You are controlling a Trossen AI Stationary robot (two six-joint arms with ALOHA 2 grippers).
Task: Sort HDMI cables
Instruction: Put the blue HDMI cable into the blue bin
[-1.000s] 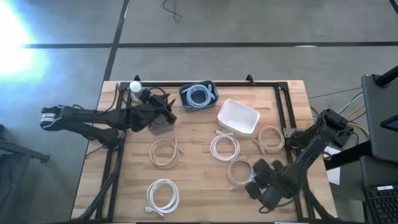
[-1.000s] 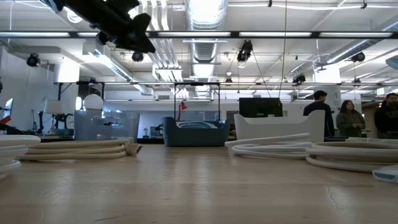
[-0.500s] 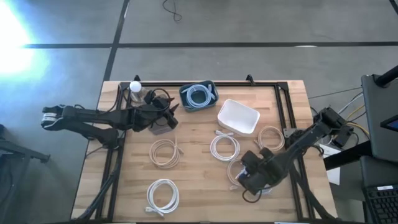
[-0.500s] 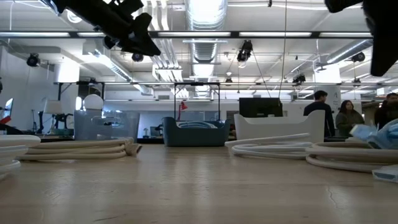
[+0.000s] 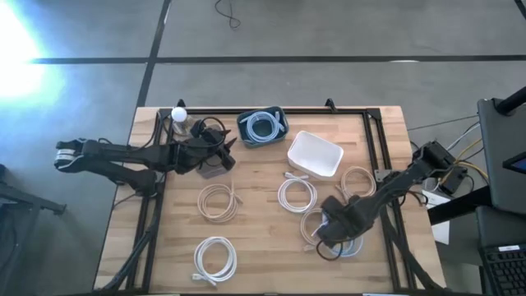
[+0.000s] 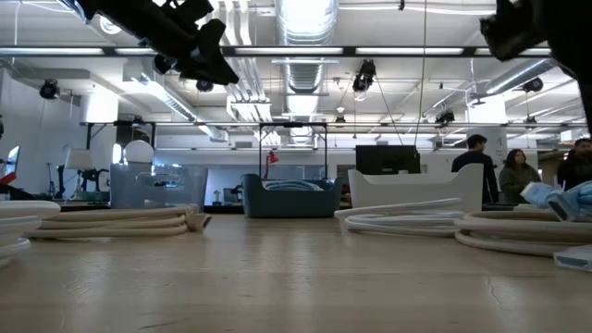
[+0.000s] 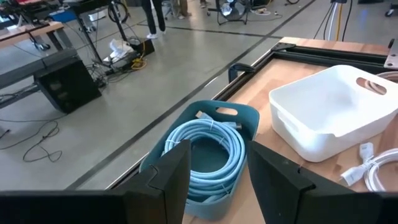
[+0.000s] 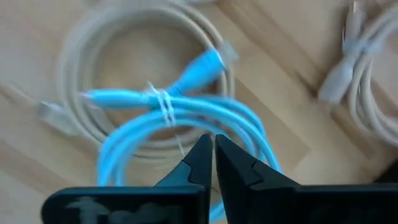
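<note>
While the left arm waits over the table's far left area, its left gripper (image 5: 228, 151) hangs with fingers spread and empty, just beside the blue bin (image 5: 275, 116) at the far edge. You see a light blue coil (image 7: 208, 152) lying inside that bin. The white bin (image 5: 315, 154) stands beside it, nearer the right edge, with nothing visible inside it.

The right gripper (image 5: 326, 240) is near the table's near right corner. You find its fingers (image 8: 193, 163) pressed together on a light blue cable (image 8: 180, 115), a coil bound with a white tie; the coil hangs above a beige coil (image 5: 316, 224) that lies on the wood.

The other coils lie loose on the table (image 5: 263, 267):
- a tan coil (image 5: 218, 201) near the middle
- a white coil (image 5: 215, 258) near the near edge, toward the left
- a white coil (image 5: 297, 194) right of the middle
- a beige coil (image 5: 358, 182) toward the right edge

In the low view, people (image 6: 477, 159) stand in the room beyond the far edge
</note>
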